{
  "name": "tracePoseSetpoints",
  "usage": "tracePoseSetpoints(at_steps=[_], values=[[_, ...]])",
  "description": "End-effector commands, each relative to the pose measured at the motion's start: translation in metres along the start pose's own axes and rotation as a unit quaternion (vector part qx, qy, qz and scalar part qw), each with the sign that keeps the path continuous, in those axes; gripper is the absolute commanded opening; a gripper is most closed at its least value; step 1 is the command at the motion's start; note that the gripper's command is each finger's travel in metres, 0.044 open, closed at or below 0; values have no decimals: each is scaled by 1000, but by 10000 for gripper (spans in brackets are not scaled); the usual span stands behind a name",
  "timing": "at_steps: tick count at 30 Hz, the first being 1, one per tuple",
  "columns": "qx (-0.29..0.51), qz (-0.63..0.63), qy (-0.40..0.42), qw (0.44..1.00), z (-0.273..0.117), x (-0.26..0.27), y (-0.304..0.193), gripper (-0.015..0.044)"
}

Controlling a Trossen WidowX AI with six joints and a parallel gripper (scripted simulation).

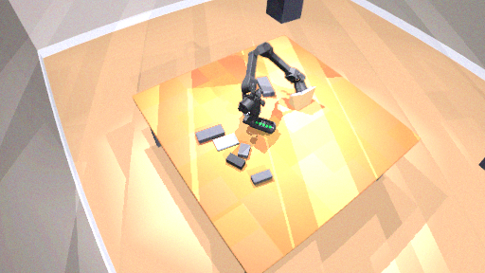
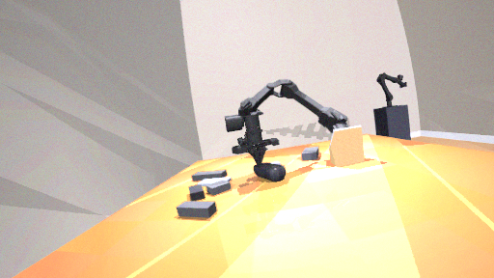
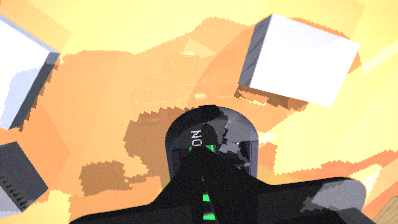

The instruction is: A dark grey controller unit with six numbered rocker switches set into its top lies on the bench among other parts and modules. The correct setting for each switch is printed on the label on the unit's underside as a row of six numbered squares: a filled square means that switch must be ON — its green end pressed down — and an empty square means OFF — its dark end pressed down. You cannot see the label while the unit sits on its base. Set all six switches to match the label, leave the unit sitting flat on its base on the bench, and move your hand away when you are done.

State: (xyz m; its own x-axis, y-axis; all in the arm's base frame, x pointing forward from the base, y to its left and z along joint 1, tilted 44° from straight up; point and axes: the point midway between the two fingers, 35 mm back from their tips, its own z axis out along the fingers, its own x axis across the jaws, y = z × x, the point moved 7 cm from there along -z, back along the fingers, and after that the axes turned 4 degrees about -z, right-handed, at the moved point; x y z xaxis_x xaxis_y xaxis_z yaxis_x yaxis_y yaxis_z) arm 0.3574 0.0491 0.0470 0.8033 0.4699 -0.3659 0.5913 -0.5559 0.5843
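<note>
Pointing down at centre of the exterior view, the gripper (image 2: 258,161) (image 3: 198,151) is closed with nothing between its fingers, its tips at the top of the dark controller unit (image 1: 261,125) (image 2: 270,172) (image 3: 212,125). The unit sits switch side up near the centre of the top view, green ends showing; a tan upright panel (image 1: 302,99) (image 2: 347,146) stands right of it.
</note>
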Motion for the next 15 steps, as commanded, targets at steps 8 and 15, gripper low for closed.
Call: tracePoseSetpoints(at_steps=[8, 15], values=[[0, -1, -1, 1000, -44, 0, 0, 0], [1, -1, -1, 1000, -48, -7, -51, 0]])
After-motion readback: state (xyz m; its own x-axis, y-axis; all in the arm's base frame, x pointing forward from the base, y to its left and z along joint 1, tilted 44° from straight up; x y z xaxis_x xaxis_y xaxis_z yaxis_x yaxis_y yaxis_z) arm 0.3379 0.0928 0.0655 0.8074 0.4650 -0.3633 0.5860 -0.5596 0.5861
